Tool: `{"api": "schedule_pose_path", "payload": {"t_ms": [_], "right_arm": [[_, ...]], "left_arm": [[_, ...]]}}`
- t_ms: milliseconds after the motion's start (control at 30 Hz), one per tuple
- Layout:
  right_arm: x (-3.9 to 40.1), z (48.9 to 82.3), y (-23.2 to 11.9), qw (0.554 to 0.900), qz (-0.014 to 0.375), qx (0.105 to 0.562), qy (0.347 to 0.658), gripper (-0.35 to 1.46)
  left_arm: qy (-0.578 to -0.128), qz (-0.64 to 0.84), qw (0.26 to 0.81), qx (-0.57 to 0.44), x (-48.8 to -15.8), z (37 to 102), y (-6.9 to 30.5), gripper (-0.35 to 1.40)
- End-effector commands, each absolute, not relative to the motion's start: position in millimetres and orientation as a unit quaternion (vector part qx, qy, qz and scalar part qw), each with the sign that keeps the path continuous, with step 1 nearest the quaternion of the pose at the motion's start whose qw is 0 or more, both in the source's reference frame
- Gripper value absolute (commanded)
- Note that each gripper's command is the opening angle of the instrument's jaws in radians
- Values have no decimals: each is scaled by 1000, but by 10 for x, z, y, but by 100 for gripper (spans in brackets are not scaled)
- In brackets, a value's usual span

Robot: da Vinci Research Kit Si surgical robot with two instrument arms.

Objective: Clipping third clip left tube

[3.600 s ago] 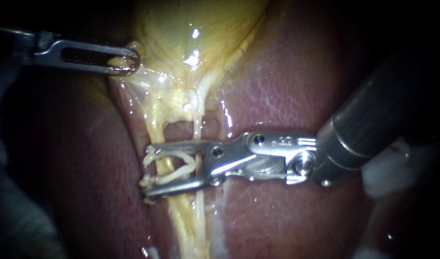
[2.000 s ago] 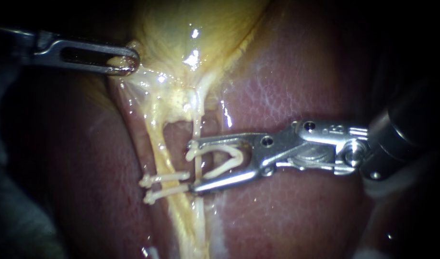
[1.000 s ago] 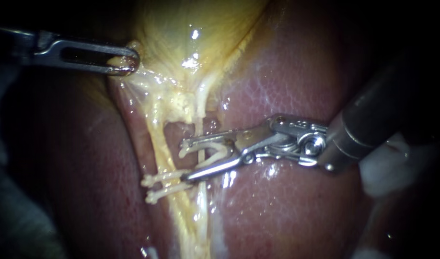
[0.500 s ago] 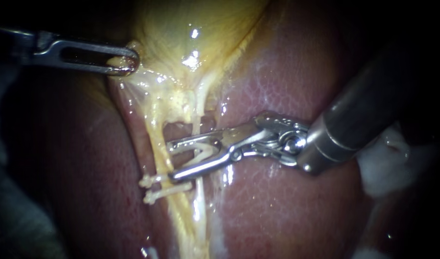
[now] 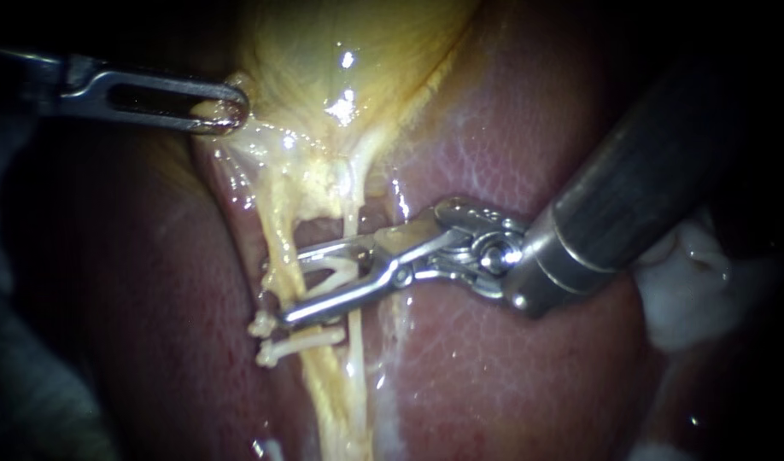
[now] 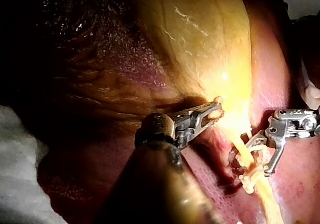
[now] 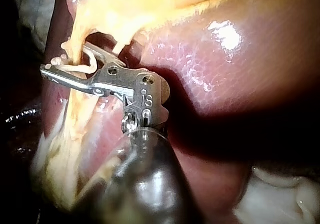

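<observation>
The left tube [image 5: 277, 230] is a yellow strand running down from the gallbladder [image 5: 341, 51], with two white clips [image 5: 277, 337] across it lower down. My right instrument [image 5: 289, 286] comes in from the upper right. Its jaws stand open around the left tube, just above those clips, and an open white clip [image 5: 328, 275] sits inside them. The thin pale right tube [image 5: 354, 341] passes behind these jaws. My left instrument [image 5: 225, 107] is shut on the gallbladder's edge. The wrist views show the same: left instrument [image 6: 210, 116], right instrument [image 7: 62, 58].
Dark red liver [image 5: 494, 384] lies under and beside the tubes. White gauze [image 5: 691, 290] lies at the right, beneath the right shaft. A small opening [image 5: 311, 229] shows between the two tubes above the jaws.
The right instrument drew back to the right with its clip, then came forward to the left again. Its open jaws went from the right tube to around the left tube. The left instrument held still.
</observation>
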State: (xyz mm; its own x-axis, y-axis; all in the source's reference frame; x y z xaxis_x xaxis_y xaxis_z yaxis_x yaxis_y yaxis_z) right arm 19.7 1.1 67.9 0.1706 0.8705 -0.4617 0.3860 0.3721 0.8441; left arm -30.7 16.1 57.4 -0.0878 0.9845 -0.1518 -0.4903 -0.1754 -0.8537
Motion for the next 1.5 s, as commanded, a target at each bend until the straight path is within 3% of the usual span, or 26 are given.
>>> {"api": "schedule_pose_path", "payload": {"t_ms": [33,433,1000,1300,1367,1500], "right_arm": [[200,677,11,562,216,517,609,49],[221,668,12,543,217,520,623,48],[221,623,19,537,232,519,623,37],[218,622,19,538,230,518,624,-13],[217,623,19,538,230,518,624,-32],[215,628,16,536,258,536,599,-35]], "left_arm": [[-322,664,556,-384,-307,574,161,-35],[-322,662,558,-383,-308,575,160,-35],[-322,662,558,-383,-308,574,160,-35],[-323,662,558,-383,-308,574,160,-35],[-323,662,558,-383,-308,574,160,-35],[-323,662,558,-383,-308,574,160,-35]]}}
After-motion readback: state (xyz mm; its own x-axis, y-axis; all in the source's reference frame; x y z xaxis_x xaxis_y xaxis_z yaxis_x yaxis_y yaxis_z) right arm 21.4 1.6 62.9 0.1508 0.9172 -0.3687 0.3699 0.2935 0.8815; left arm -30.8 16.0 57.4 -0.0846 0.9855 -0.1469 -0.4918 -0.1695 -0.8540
